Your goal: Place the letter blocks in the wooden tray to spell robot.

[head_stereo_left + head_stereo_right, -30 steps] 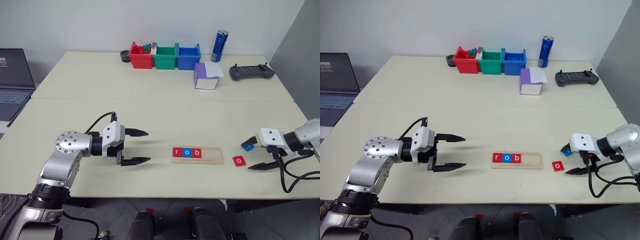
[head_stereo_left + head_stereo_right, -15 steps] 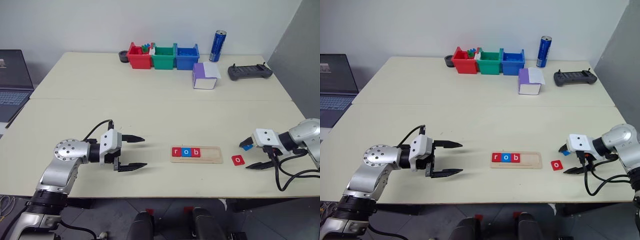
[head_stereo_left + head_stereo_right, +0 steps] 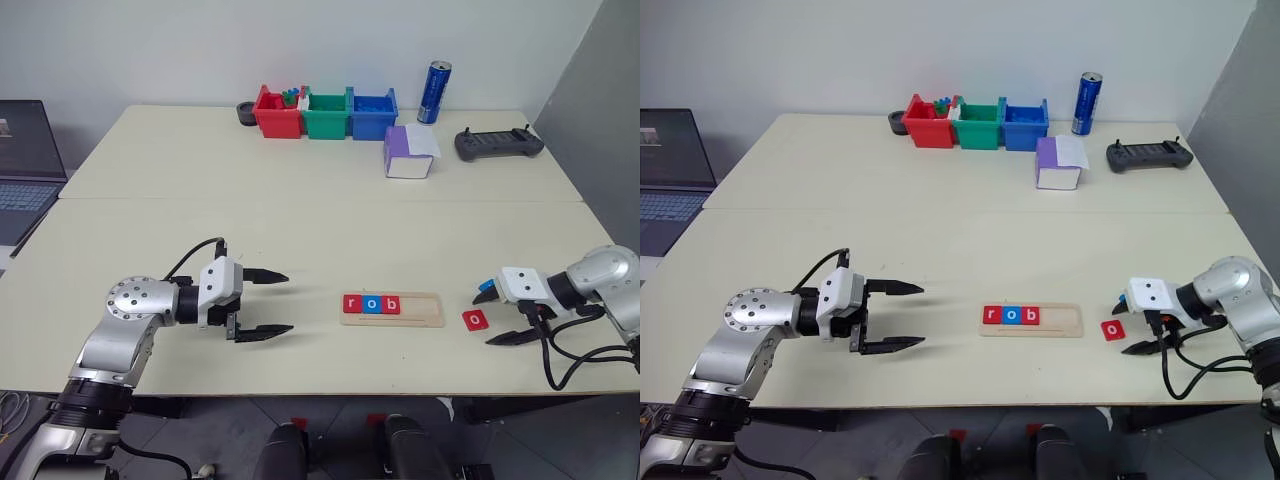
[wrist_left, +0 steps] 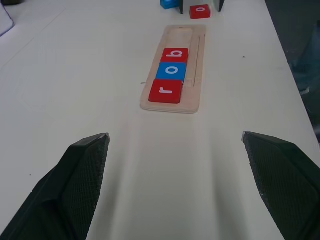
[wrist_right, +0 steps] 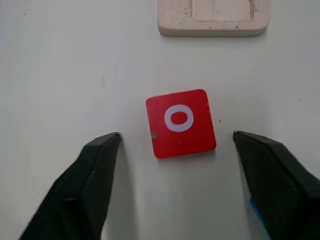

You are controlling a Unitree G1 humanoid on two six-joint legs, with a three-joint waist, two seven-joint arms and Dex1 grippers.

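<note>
Three tiles lie side by side in the wooden tray (image 4: 175,70), each with one white lowercase letter: a red tile (image 4: 166,91) reads "r", a blue tile (image 4: 171,71) reads "o", and a red tile (image 4: 174,54) reads "b". A loose red tile (image 5: 180,122) on the bench, just off the tray's empty end, reads "o". The can's print cannot be read.
</note>
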